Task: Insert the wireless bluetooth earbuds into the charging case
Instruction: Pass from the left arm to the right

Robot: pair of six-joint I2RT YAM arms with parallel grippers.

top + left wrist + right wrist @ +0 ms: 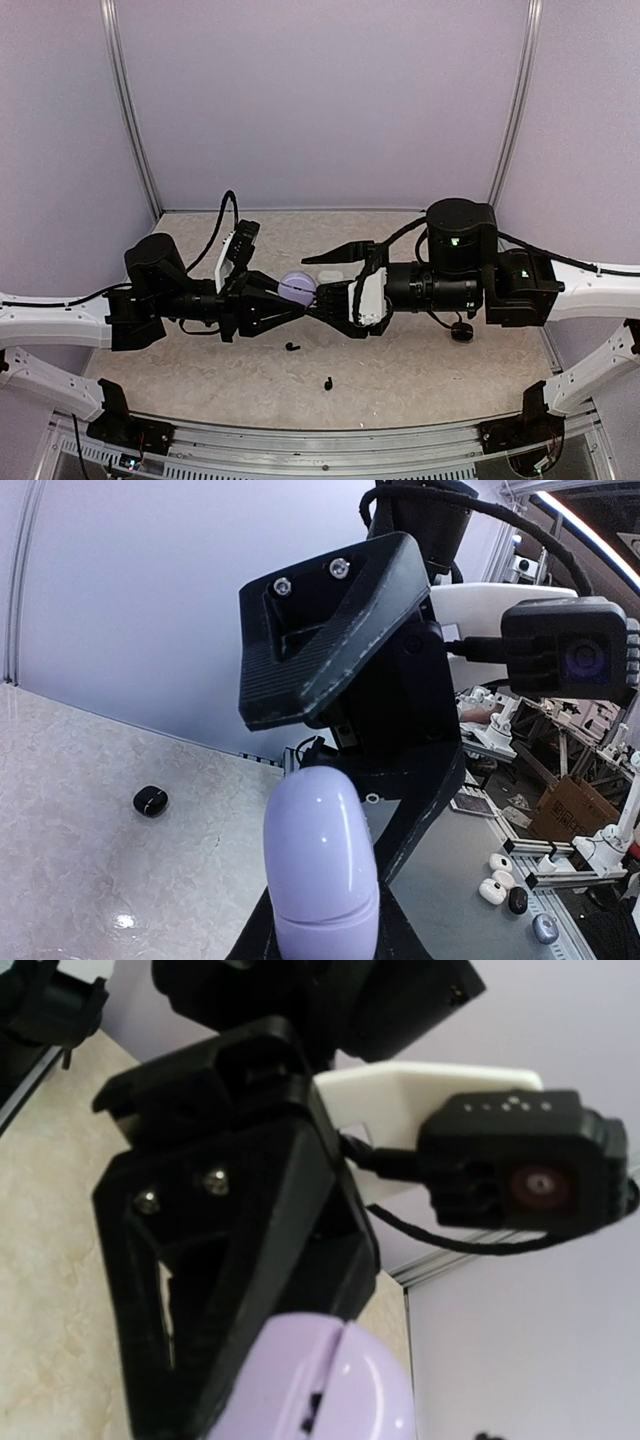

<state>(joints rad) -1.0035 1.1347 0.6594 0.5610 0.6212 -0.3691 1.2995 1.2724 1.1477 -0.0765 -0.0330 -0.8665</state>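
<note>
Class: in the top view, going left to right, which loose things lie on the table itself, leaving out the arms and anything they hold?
far earbud → near earbud and white case (about level) → black case

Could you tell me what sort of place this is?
Most likely a robotics lab work cell: plain walls on metal posts enclose the table, and the left wrist view shows more robot rigs and a cardboard box beyond.
</note>
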